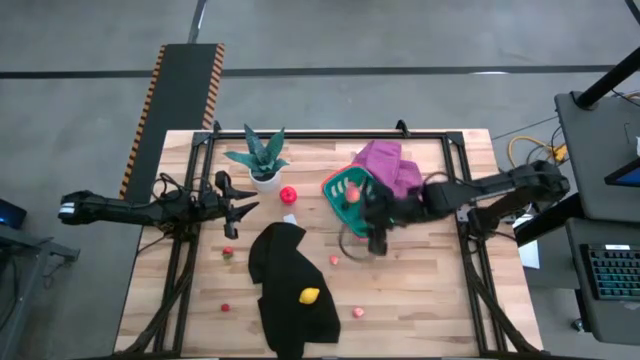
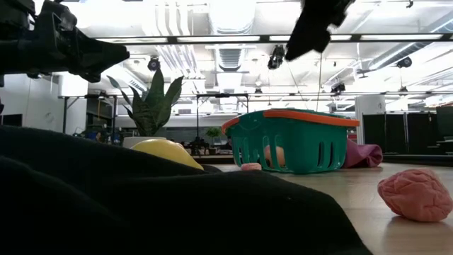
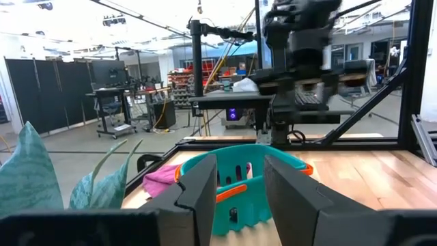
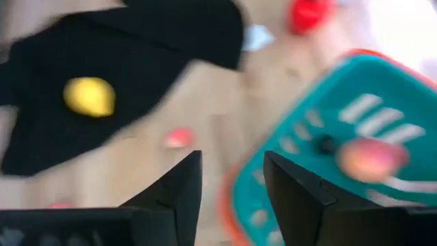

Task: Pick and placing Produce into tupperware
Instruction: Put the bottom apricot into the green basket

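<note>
A: What is seen from above?
B: The teal tupperware is set near the counter's far edge, right of its middle, with a purple cloth touching its far-right side. One pinkish piece of produce is seen inside it. The right gripper is held just beside the container's near side; the left gripper is held by the left edge, near the potted plant.

A: And the rest of the produce?
B: A red piece lies beside the plant pot. A yellow piece rests on a black cloth toward the near edge, and small pink and red pieces are scattered over the near half.

A: From counter height?
B: The slotted container is seen behind the black cloth, with the yellow piece on the cloth and a pink piece lying at the near right.

A: The left wrist view?
B: The jaws are parted, with nothing between the fingers; the container is seen beyond them.

A: The right wrist view?
B: The jaws are released and empty; the pink piece lies in the container.
</note>
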You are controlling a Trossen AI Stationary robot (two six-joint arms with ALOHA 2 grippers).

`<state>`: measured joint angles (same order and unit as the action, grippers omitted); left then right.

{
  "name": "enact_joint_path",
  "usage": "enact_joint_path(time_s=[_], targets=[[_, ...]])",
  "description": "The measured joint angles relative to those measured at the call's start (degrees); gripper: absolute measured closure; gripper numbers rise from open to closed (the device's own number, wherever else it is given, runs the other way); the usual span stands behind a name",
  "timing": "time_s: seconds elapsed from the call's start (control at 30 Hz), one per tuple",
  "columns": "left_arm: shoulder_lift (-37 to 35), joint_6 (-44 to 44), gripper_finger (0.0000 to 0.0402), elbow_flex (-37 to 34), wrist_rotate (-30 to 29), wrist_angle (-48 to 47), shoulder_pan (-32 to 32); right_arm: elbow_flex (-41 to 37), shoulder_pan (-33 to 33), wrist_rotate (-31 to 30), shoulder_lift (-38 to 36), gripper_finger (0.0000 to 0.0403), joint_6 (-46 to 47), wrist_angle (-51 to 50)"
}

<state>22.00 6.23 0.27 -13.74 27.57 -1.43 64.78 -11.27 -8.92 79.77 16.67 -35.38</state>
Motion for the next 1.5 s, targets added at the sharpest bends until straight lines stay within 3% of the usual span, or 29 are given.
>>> enact_joint_path(time_s=[0.13,0.33,0.53,0.7,1.03,1.5], targets=[[-0.02,-0.04,0.0294,0.00,0.00,0.69,0.00,0.01,-7.42,0.17,0.05,0.0230,-0.21,3.60],[-0.15,-0.04,0.0294,0.00,0.02,1.04,0.00,2.67,-17.37,0.33,2.73,0.0157,-1.47,13.47],[-0.02,-0.03,0.0294,0.00,0.02,1.98,0.00,5.34,-25.32,-5.65,7.28,0.0113,2.73,13.35],[-0.02,-0.01,0.0294,0.00,0.00,1.97,0.00,5.37,-28.56,-8.77,12.77,0.0118,6.53,13.29],[-0.02,0.02,0.0294,0.00,0.00,1.97,0.00,5.59,-29.85,-8.69,23.85,0.0145,10.29,13.40],[0.09,0.07,0.0294,0.00,-0.02,1.99,0.02,5.61,-29.69,-8.86,31.74,0.0154,10.81,13.84]])
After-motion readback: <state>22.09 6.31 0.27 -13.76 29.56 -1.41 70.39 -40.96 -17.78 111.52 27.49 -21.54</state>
